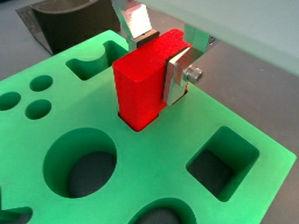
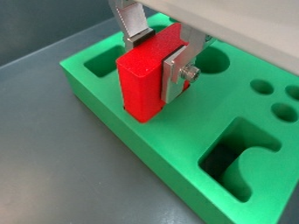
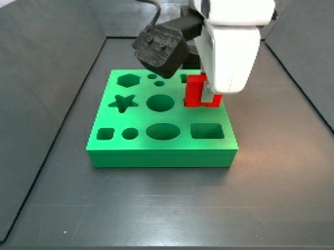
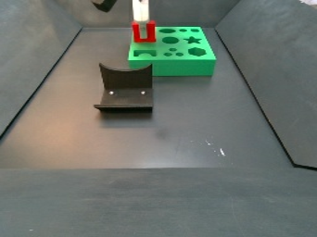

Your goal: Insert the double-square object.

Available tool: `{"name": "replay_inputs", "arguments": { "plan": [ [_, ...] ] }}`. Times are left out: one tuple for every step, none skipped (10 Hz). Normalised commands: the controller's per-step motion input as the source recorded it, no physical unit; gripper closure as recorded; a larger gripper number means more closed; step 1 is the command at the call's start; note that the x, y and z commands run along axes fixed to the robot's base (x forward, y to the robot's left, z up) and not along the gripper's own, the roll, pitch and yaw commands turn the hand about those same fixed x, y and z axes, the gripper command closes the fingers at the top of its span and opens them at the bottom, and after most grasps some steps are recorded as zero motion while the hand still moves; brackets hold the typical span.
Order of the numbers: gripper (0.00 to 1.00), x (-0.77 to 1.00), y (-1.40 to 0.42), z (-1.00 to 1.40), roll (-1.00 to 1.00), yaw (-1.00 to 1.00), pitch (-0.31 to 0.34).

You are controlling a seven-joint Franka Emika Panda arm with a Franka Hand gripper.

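Observation:
The double-square object (image 1: 142, 87) is a bright red piece standing upright, with its lower end in a slot of the green block (image 1: 233, 114) near one edge. My gripper (image 1: 160, 59) is shut on its upper part. One silver finger (image 1: 138, 21) presses one face and the other finger (image 1: 179, 74) the opposite face. The same grasp shows in a wrist view (image 2: 155, 54) on the red piece (image 2: 140, 83) over the green block (image 2: 140, 149). In both side views the gripper (image 3: 202, 83) (image 4: 141, 14) holds the piece (image 3: 196, 93) (image 4: 144, 35) at the block (image 3: 163, 137) (image 4: 186, 56).
The green block has several other cut-outs: round holes (image 1: 82, 166), a square hole (image 1: 222, 162), a star (image 3: 125, 102) and a hexagon (image 3: 128, 79). The dark fixture (image 4: 124, 88) stands on the grey floor beside the block; it also shows in a side view (image 3: 163, 44).

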Motion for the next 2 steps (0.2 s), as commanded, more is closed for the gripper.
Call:
{"name": "replay_inputs", "arguments": {
  "plan": [
    [1.0, 0.0, 0.0, 0.0, 0.0, 0.0, 0.0],
    [1.0, 0.0, 0.0, 0.0, 0.0, 0.0, 0.0]
  ]
}}
